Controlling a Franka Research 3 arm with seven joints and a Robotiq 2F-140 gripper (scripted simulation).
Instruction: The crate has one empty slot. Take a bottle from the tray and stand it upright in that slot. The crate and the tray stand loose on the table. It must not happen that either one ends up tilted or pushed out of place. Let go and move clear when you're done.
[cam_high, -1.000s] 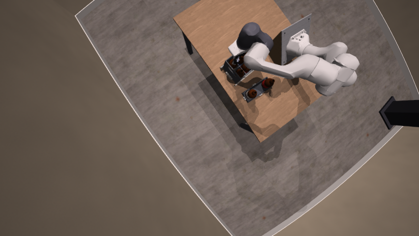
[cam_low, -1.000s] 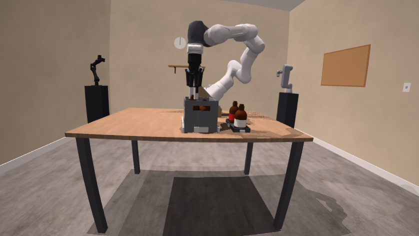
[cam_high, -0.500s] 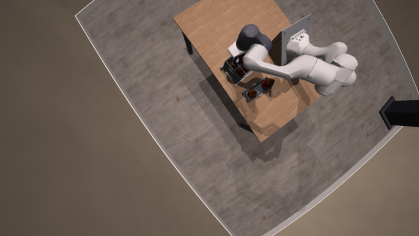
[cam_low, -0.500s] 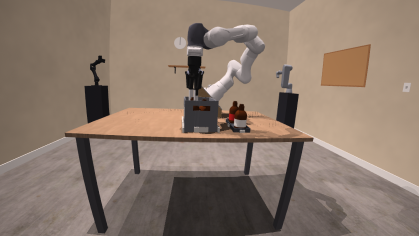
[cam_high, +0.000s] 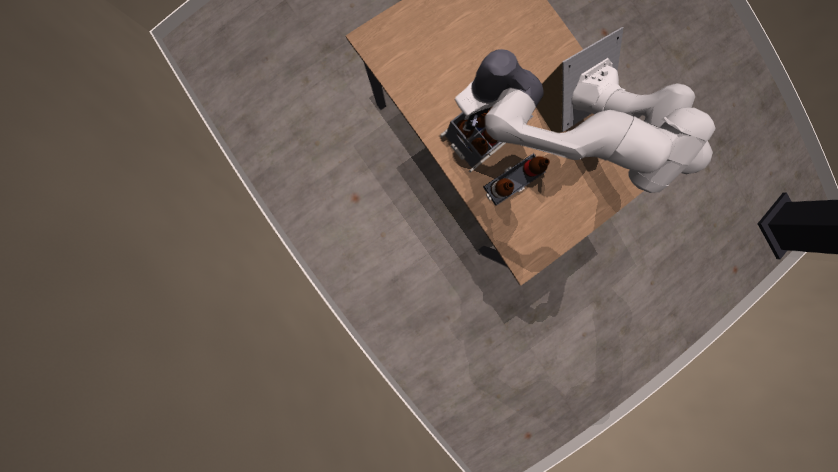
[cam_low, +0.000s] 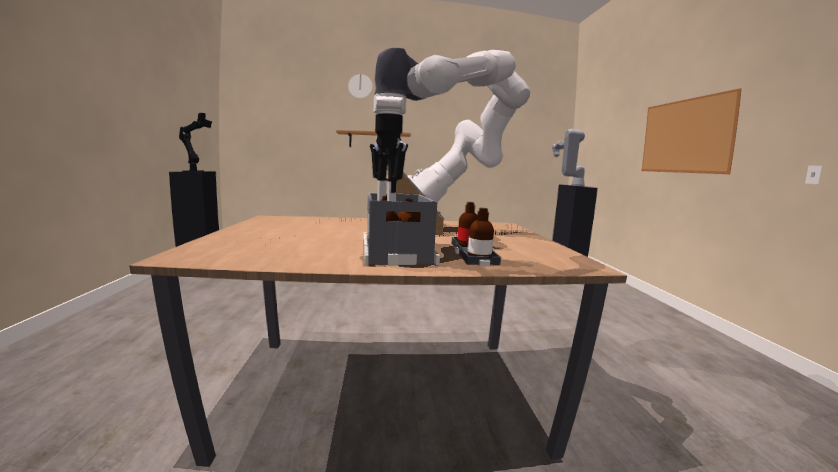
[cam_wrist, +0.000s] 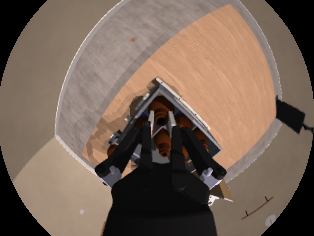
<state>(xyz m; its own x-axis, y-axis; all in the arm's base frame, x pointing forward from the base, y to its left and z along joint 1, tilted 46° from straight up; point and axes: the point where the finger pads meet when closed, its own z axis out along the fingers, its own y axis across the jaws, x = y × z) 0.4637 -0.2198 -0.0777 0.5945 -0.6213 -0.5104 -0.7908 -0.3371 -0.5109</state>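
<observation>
- The gripper (cam_low: 387, 175) pinches a bottle (cam_low: 383, 190) by its neck, upright, mostly sunk into the crate (cam_low: 401, 237).
- It likely handles as stiff, smooth and slippery; gripping at the neck looks sensible.
- Two bottles remain on the tray (cam_low: 476, 257), right.

In the top view the arm (cam_high: 545, 126) covers about half of the crate (cam_high: 463, 143). From the exterior view, the held bottle (cam_low: 383, 190) is mostly behind the crate wall and the fingers (cam_low: 378, 170); its label cannot be read.
</observation>
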